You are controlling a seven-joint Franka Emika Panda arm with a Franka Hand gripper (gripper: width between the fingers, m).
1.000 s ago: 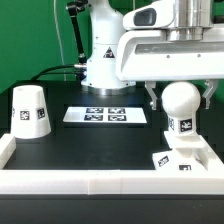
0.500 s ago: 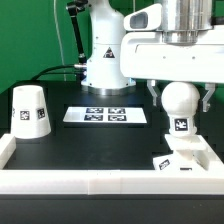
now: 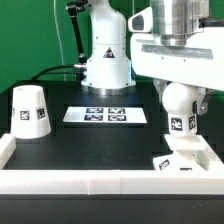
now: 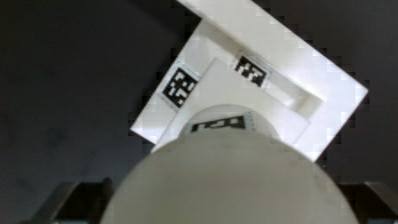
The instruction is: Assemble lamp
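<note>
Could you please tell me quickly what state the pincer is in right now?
The pincer is closed on the bulb, above the base.

The shade [image 3: 29, 109] blocks the edge on the exterior view's left; bulb [image 3: 178, 100] and base [image 3: 188, 155] fill the front corner on that view's right; between them lies open tabletop [image 3: 90, 145].

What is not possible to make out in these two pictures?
- Whether the bulb neck is seated in the base: exterior view too small; wrist view, bulb covers it.
- Where the gripper touches it: wrist view, hidden behind the bulb.
- Tags on the shade: exterior view, too small.
</note>
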